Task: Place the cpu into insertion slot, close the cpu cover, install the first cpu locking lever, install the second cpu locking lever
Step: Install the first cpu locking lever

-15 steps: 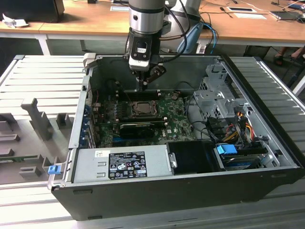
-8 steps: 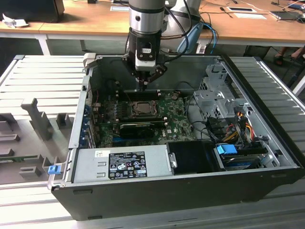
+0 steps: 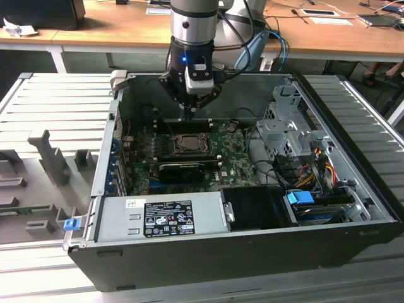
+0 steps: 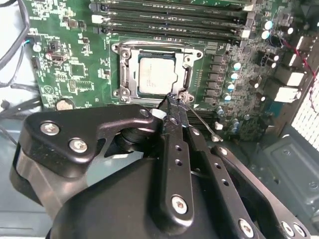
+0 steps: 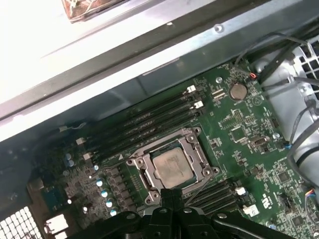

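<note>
Sitting with gripper (image 4: 172, 99) pinched narrow above the cpu cover (image 4: 125, 74) (cpu (image 4: 157, 74) inside); might slip and scratch it.

A grey tabletop (image 3: 57, 101) of long ribbed metal slats carries the scene. An open dark computer case (image 3: 189, 259) lies flat on it, reaching from the left side to the exterior view's right. On the exterior view's left, grey moulded holders (image 3: 53, 161) stand on the slats. A small blue piece (image 3: 70, 223) sits just beside the case's corner, possibly a latch.
</note>
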You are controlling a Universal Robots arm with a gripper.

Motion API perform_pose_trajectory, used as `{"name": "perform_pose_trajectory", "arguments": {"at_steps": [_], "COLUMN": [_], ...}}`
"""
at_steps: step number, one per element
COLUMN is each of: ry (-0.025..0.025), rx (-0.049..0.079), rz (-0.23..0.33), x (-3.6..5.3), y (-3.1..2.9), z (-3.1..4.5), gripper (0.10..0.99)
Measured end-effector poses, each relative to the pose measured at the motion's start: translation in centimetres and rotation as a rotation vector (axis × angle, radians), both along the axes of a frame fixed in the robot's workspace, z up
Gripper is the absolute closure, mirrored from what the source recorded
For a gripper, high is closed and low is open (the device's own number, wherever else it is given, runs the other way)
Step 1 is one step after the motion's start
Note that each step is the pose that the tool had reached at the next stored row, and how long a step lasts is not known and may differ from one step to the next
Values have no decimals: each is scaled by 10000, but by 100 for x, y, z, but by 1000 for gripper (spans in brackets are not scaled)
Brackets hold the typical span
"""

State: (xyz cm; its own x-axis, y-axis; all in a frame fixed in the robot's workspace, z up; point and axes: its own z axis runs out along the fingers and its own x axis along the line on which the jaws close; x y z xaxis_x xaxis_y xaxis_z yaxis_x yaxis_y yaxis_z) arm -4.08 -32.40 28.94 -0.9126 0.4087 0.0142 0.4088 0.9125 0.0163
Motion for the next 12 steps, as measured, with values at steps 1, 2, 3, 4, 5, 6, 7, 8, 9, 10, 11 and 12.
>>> {"name": "perform_pose_trajectory", "arguments": {"at_steps": [1, 2, 3, 4, 5, 6, 7, 8, 9, 10, 11, 12], "ry": [0, 0, 0, 0, -1, 0, 0, 0, 0, 0, 0, 0], "rx": [1, 1, 1, 1, 1, 0, 1, 1, 1, 1, 1, 0], "rz": [249, 451, 627, 724, 838, 1047, 1368, 1573, 1786, 2175, 2310, 2562], "x": [-1, -2, -3, -3, -3, -3, -5, -6, -6, -6, -6, -6], "y": [0, 0, 0, 0, 0, 0, 0, 0, 0, 0, 0, 0], "z": [0, 0, 0, 0, 0, 0, 0, -1, -1, -1, -1, -2], "gripper": [980, 980, 980, 980, 980, 980, 980, 980, 980, 980, 980, 980]}}
